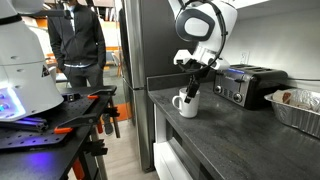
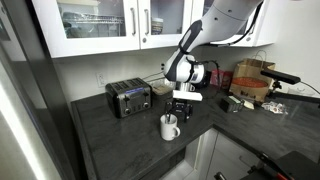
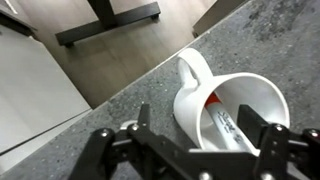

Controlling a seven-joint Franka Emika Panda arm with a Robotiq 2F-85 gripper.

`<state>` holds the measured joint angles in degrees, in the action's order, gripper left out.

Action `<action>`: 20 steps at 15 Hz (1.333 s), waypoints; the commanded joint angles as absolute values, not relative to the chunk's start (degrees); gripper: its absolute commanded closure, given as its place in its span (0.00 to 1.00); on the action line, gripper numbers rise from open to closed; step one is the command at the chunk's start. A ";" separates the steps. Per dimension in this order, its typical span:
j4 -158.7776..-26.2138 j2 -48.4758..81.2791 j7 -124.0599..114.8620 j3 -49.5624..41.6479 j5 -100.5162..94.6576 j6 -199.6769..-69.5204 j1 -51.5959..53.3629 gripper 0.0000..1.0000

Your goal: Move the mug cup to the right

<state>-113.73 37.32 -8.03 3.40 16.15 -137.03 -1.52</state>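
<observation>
Dark speckled tabletop (image 1: 225, 140) in a kitchen is carrying one mug cup (image 1: 187, 103), one toaster (image 1: 243, 84) and one foil tray (image 1: 295, 108). The mug cup is standing upright near the left edge. The end effector (image 2: 180, 108) is hovering over it, fingers spread, one above its opening and the other outside it. Bare surface is lying open on the near side.

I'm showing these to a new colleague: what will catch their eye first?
Probably the white mug standing near the edge of the dark counter, with the gripper poised right over it, jaws apart in the wrist view. Next comes the black-and-silver toaster, behind the mug on the same counter.
</observation>
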 commanded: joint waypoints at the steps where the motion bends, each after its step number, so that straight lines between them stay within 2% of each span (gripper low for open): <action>1: -110.64 38.87 -6.11 3.74 16.51 -131.80 -2.15 0.33; 9: -108.47 39.60 -7.29 2.99 16.66 -128.80 -1.77 0.95; 10: -108.34 39.41 -7.30 3.03 16.71 -128.92 -1.76 0.99; 20: -108.85 37.64 -11.18 -0.51 15.49 -129.96 -1.17 0.97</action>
